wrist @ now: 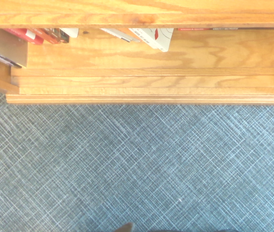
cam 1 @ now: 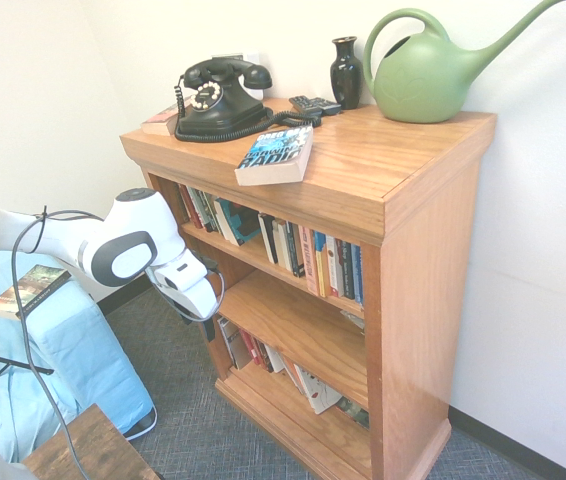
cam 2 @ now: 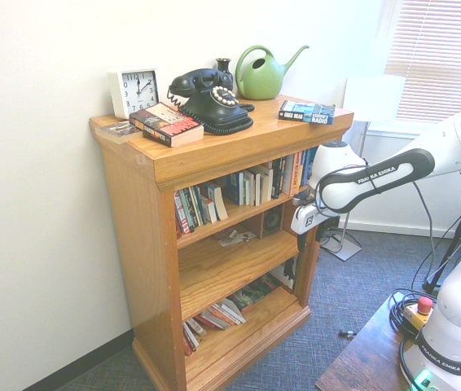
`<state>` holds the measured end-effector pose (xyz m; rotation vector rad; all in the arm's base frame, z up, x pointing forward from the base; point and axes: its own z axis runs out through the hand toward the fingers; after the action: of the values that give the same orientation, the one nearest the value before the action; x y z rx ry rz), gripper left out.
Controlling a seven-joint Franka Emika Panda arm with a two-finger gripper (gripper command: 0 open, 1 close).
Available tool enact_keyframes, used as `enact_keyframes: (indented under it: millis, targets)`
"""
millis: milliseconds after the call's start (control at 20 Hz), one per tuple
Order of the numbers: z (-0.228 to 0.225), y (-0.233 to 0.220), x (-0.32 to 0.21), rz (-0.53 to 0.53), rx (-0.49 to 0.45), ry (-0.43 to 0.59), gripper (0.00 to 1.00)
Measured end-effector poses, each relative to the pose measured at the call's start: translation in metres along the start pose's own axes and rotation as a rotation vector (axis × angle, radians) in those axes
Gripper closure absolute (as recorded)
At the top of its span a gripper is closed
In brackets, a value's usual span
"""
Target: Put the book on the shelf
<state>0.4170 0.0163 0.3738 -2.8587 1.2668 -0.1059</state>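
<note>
While the book (cam 1: 276,156) lies flat on the bookcase's top board (cam 1: 383,165), at about 1 o'clock above the arm | gripper (cam 1: 206,327) open wide, empty, pointing at the carpet (wrist: 137,164) | shelf (cam 1: 293,268) awaits | task not begun: grasp and placing remain.

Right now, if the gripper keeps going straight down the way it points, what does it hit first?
Most likely the grey carpet, just in front of the bookcase's base plinth. Nothing shows between the gripper and the floor, though depth is uncertain.

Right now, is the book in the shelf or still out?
Out: the book lies flat on the bookcase's top board, not among the upright spines on the shelf.
</note>
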Motion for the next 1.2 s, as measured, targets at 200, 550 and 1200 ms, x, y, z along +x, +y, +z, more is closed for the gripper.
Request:
enact_keyframes:
  millis: [200,550,1200]
  targets:
    - [-0.006,-0.001,0.008,-0.001,0.0,0.022,0.0]
    - [-0.084,0.053,0.04,0.037,-0.11,0.269,0.0]
    - [-0.257,0.094,0.065,-0.141,-0.436,0.912,0.0]
